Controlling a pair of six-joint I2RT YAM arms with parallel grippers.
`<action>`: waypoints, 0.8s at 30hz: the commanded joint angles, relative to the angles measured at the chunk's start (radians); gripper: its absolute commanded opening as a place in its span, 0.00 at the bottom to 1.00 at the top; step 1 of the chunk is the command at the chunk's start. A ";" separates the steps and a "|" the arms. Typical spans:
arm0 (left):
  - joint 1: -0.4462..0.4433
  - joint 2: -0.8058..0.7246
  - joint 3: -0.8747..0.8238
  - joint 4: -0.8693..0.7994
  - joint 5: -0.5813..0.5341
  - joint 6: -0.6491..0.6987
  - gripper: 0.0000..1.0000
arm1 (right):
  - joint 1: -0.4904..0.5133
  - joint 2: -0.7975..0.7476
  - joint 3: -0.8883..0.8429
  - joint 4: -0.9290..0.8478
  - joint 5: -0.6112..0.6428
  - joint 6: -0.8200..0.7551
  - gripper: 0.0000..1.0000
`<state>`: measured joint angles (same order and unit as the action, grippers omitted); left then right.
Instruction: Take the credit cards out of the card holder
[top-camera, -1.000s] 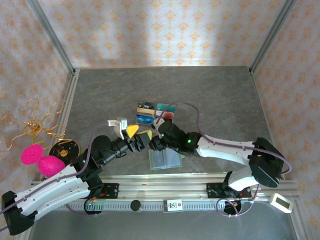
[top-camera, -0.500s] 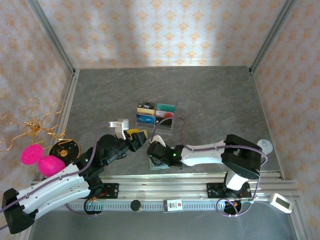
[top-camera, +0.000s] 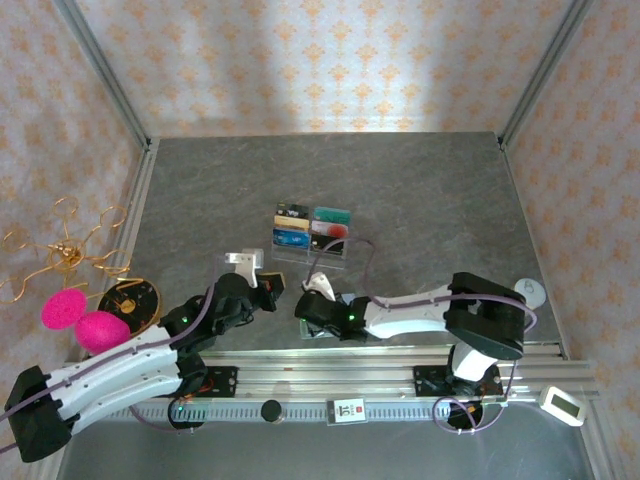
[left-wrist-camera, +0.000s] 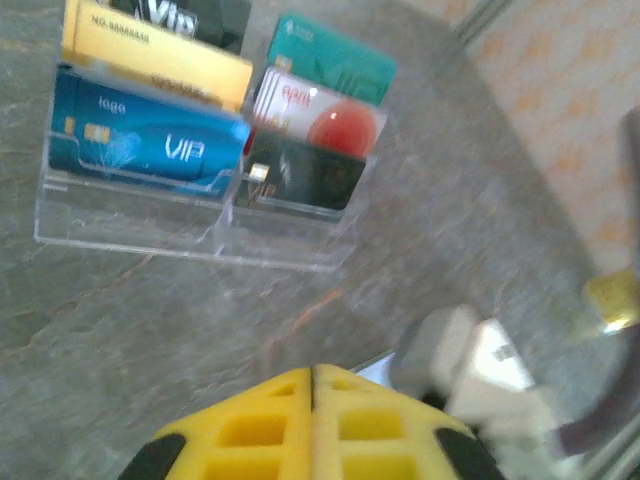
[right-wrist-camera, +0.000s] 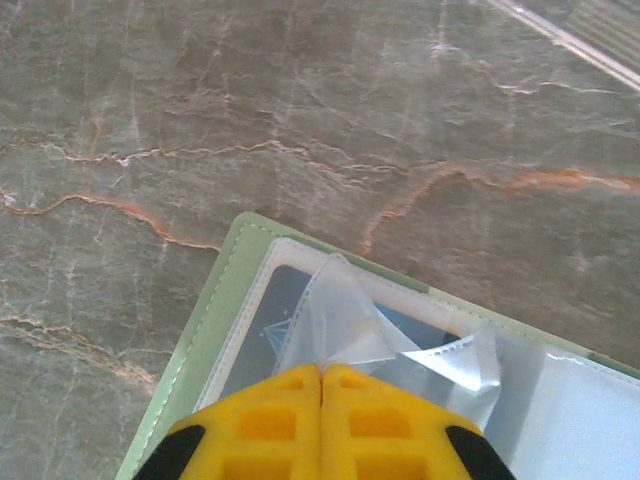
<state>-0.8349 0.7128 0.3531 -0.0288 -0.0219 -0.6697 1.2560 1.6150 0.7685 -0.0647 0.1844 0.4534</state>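
Right gripper (right-wrist-camera: 320, 372) pinches the clear pocket of the holder (right-wrist-camera: 190, 350), film bunched at its tips — left gripper (left-wrist-camera: 312, 375) clenched empty, card tray (left-wrist-camera: 140, 215) ahead of it.

My left gripper (left-wrist-camera: 312, 375) has come down near the middle of the table (top-camera: 420, 190). Its jaws are now closed, though they stood wide a second ago. My right gripper (right-wrist-camera: 320, 372) has swung back from beside the card tray (left-wrist-camera: 130, 215) and now sits closed, low over the open card holder (right-wrist-camera: 215, 310), covering most of it from above.
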 joint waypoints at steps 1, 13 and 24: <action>0.003 0.049 -0.045 0.078 0.083 -0.018 0.00 | 0.003 -0.084 -0.059 0.086 0.044 0.075 0.00; -0.094 0.370 -0.065 0.296 0.197 -0.033 0.00 | 0.004 -0.177 -0.169 0.244 -0.002 0.170 0.06; -0.131 0.569 0.005 0.381 0.289 -0.041 0.00 | 0.004 -0.427 -0.273 0.194 0.155 0.264 0.40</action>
<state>-0.9516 1.2743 0.3107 0.2928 0.2329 -0.6994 1.2560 1.2724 0.5220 0.1608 0.2249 0.6689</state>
